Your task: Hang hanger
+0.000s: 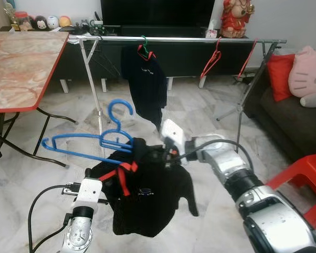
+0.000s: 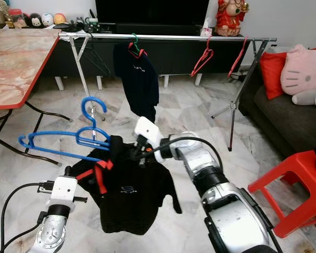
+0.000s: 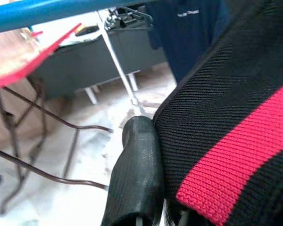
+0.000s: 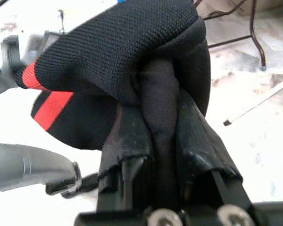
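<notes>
A black shirt with red trim [image 1: 147,195] hangs in the air between my two grippers, its body drooping toward the floor. My right gripper [image 1: 157,154] is shut on the shirt's upper edge; in the right wrist view the cloth [image 4: 155,108] is pinched between both fingers. My left gripper [image 1: 111,176] holds the shirt's red collar side, and one black finger [image 3: 137,174] presses against the knit [image 3: 226,117]. One blue hanger sticks out to the left above the shirt. The clothes rail [image 1: 179,39] runs across the back.
A dark shirt [image 1: 147,84] on a green hanger and two red hangers [image 1: 213,59] hang from the rail. A marble-top folding table [image 1: 21,68] stands at the left, a sofa with a pink plush [image 1: 308,74] and a red stool [image 1: 305,179] at the right.
</notes>
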`<state>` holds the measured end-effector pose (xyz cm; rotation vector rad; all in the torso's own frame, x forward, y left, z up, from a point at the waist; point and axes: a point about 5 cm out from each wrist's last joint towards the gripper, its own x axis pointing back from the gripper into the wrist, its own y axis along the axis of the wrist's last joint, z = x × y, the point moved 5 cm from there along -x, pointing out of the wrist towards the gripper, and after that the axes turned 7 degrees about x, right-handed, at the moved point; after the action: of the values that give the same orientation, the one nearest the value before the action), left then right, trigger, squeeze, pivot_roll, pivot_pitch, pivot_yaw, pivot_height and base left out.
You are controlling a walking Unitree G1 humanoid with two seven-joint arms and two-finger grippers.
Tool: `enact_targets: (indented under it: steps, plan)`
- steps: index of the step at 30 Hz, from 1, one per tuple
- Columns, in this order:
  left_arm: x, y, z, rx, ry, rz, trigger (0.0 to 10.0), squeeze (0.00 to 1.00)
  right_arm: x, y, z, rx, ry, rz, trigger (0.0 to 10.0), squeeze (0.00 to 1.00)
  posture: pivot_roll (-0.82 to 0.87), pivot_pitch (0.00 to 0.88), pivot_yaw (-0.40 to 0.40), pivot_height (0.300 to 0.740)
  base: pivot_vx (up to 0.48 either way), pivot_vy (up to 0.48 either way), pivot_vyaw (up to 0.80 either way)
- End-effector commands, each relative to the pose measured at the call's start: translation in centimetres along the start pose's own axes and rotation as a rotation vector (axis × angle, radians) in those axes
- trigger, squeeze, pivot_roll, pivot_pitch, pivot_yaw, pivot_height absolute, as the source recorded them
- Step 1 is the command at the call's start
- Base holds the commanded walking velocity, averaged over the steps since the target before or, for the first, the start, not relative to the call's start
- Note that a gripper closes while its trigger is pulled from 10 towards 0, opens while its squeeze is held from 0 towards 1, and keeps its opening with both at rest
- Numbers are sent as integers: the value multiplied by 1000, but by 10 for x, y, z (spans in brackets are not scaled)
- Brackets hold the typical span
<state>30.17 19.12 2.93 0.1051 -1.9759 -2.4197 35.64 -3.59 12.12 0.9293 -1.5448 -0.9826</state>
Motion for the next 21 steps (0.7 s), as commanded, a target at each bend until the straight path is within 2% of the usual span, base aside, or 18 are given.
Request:
enact_targets:
  steps: [1, 6, 7, 9, 10, 13, 17, 20, 21]
  plan:
    - [16, -29, 34, 43, 129, 138, 0, 0, 34, 11, -19, 29, -90, -79, 0, 0, -110, 0, -73, 740, 0, 0, 0]
    - [18, -34, 31, 75, 83, 172, 0, 0, 55, 1, -17, -4, -64, -91, 0, 0, -112, 0, -71, 740, 0, 0, 0]
    - [18, -34, 31, 75, 83, 172, 0, 0, 55, 1, -17, -4, -64, -91, 0, 0, -112, 0, -71, 740, 0, 0, 0]
    - [20, -38, 29, 113, 65, 194, 0, 0, 66, -1, -13, -79, -24, -151, 0, 0, -110, 0, -71, 740, 0, 0, 0]
    - [22, -40, 28, 129, 49, 210, 0, 0, 75, -6, -3, -113, 50, -167, 0, 0, -106, 0, -71, 740, 0, 0, 0]
    - [24, -42, 28, 140, 43, 218, 0, 0, 79, -10, 3, -122, 94, -166, 0, 0, -106, 0, -71, 740, 0, 0, 0]
    - [26, -43, 30, 152, 37, 226, 0, 0, 91, -27, 15, -133, 150, -112, 0, 0, -105, 0, -71, 740, 0, 0, 0]
    - [26, -43, 31, 155, 34, 227, 0, 0, 91, -27, 15, -133, 150, -113, 0, 0, -105, 0, -71, 740, 0, 0, 0]
    - [27, -44, 30, 158, 25, 233, 0, 0, 95, -37, 13, -150, 122, -69, 0, 0, -109, 0, -65, 740, 0, 0, 0]
